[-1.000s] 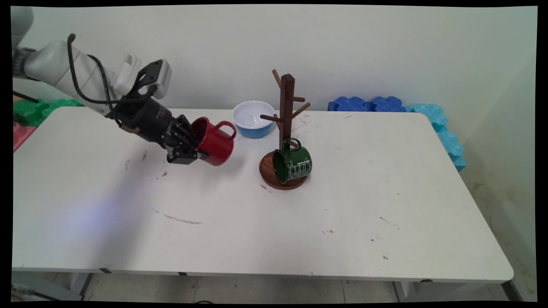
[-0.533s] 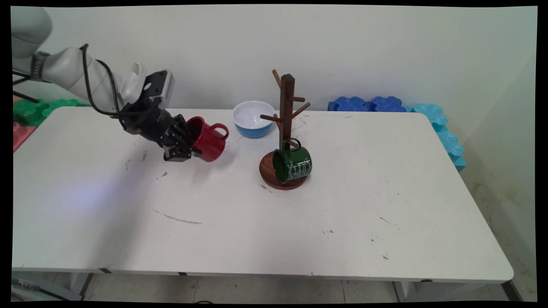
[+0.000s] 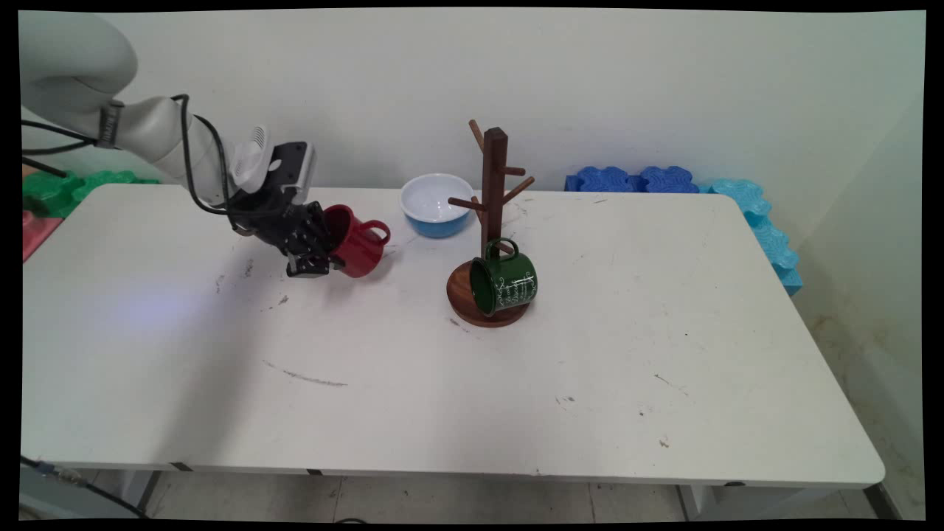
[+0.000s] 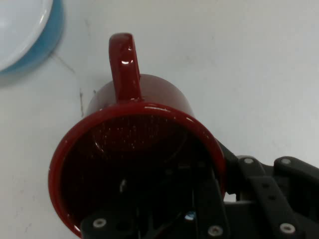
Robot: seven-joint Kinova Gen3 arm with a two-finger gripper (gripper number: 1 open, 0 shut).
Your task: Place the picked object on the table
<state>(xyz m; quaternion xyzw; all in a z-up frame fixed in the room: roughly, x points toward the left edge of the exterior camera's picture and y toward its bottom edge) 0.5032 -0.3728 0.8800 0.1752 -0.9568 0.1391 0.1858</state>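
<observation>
My gripper (image 3: 330,254) is shut on the rim of a red mug (image 3: 360,247), one finger inside the cup and one outside. The mug is tipped on its side just above the table, its handle (image 3: 377,232) pointing up and right. In the hand view the red mug (image 4: 134,149) fills the middle, its mouth facing the camera and its handle (image 4: 123,64) pointing away. To the right stands a dark wooden mug tree (image 3: 493,192) with a green mug (image 3: 505,284) hung on a low peg over its round base.
A white bowl with a blue outside (image 3: 436,203) sits behind the red mug, its edge also showing in the hand view (image 4: 30,35). Blue foam blocks (image 3: 638,179) and lighter ones (image 3: 767,236) line the far right edge; green and red blocks (image 3: 51,188) lie far left.
The arm has carried the red mug lower and toward the back of the table, slightly leftward. The green mug, tree and bowl have stayed put.
</observation>
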